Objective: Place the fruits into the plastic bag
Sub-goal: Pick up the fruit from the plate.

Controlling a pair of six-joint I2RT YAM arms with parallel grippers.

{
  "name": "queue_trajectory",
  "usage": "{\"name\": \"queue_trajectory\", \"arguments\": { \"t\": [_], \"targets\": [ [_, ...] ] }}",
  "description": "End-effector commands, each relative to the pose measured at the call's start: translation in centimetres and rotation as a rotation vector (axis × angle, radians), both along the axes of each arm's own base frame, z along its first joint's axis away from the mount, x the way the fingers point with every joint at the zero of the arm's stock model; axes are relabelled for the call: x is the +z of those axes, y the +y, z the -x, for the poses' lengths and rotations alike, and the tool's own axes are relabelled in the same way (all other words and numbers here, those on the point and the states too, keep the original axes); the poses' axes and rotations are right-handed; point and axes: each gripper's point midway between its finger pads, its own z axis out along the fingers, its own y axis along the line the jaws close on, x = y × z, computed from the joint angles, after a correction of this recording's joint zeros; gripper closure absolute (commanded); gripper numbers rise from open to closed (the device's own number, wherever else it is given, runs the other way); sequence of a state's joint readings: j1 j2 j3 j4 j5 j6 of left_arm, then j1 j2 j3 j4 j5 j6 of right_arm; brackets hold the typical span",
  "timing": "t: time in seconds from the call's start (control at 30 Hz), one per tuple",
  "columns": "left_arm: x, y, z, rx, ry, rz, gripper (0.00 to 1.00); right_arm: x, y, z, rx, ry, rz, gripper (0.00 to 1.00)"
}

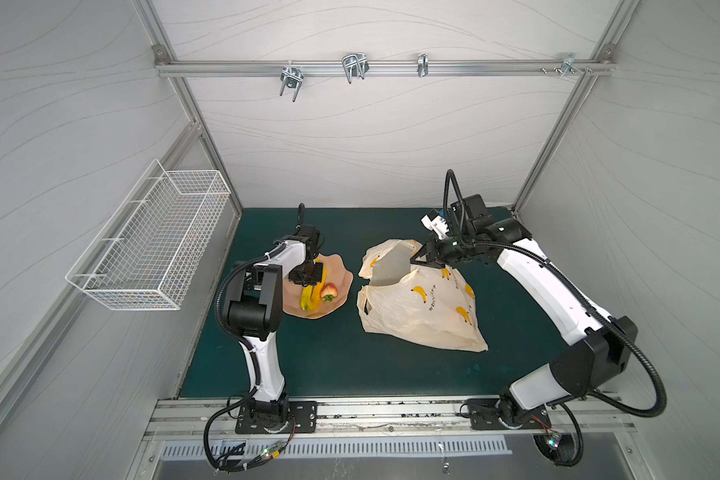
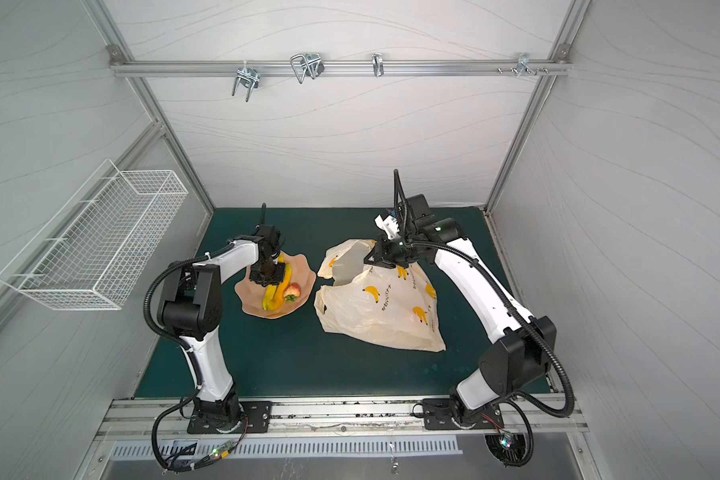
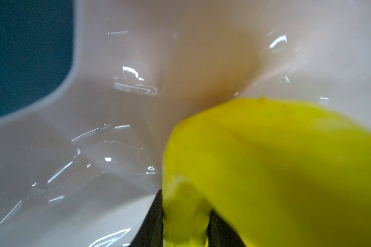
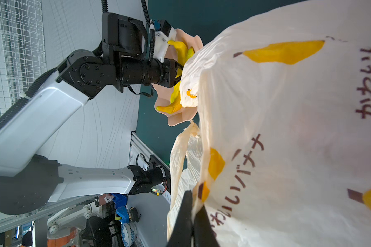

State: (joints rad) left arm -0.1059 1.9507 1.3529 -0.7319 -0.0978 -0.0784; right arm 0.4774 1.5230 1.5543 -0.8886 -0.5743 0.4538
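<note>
In both top views, the pinkish plate [image 1: 338, 266] is lying left of the middle of the frame on the green surface [image 1: 329, 365]. It is carrying the bananas [image 1: 312, 298] and the strawberry [image 1: 329, 291]. The left gripper [image 1: 307, 282] is pointing down onto the bananas. The plastic bag [image 1: 420, 307] is lying right of the middle, and the right gripper [image 1: 417, 259] is holding its upper rim, so its mouth is gaping.

In the left wrist view, the jaws are clamping on the bananas [image 3: 266, 171] at the lower edge, with the plate [image 3: 180, 64] blurred behind.

In the right wrist view, the jaws are sitting together, pinching the plastic bag [image 4: 287, 128] at the bottom of the frame.
</note>
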Motion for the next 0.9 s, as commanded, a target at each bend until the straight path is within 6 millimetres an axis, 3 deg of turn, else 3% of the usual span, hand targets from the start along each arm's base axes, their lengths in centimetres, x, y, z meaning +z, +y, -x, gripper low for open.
{"name": "queue_trajectory", "arguments": {
  "t": [0.0,0.13,0.4,0.77,0.87],
  "targets": [
    [2.5,0.2,-1.5,0.023,-0.096,0.036,0.85,0.4,-0.5,0.3,-0.007,-0.018,-0.002,1.00],
    [5.4,0.0,-2.4,0.040,-0.180,0.076,0.85,0.3,-0.6,0.5,-0.004,-0.017,-0.001,1.00],
    [13.2,-1.6,-3.7,0.041,-0.373,0.206,0.87,0.7,-1.4,1.0,-0.011,-0.019,-0.003,1.00],
    [20.1,-4.4,-2.7,-0.039,-0.533,0.360,0.87,0.7,-2.9,0.9,-0.027,-0.012,-0.003,1.00],
    [22.6,-6.7,-1.7,-0.135,-0.577,0.452,0.87,0.7,-2.9,0.7,-0.023,-0.010,-0.001,1.00]
  ]
}}
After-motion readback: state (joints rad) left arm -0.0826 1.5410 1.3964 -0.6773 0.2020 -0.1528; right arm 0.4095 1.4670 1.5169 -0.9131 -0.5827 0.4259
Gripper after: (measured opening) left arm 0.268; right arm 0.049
